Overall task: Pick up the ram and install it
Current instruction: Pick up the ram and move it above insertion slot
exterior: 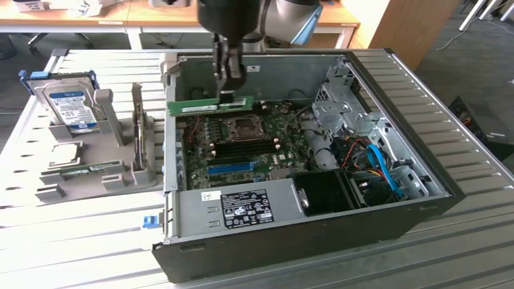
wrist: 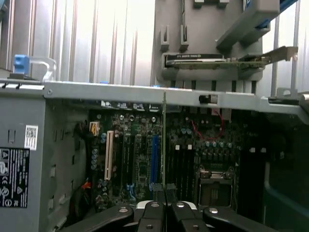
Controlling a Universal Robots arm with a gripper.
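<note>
While the arm hangs over the open computer case, the gripper has its claw pinched on the ram, fingers pressed against the two broad faces of the stick. The grip sits toward the end of the ram on the exterior view's right, and most of the green board juts out to the exterior view's left. Ram is level along its length, standing on edge, pale label strip facing the exterior camera. It is held in the air near the back wall of the case, above the motherboard and apart from it. In the exterior view the processor socket shows just below it and the black memory slots further toward the front; none of those slots holds the stick. The wrist view gives the ram edge-on, a thin line running out from between the fingers of the gripper, with the motherboard, a blue slot and the processor socket behind it. Outside the case, to the exterior view's left, a grey holder on the slatted table carries the blue-labelled hard drive, upright, and a square processor chip, flat.
</note>
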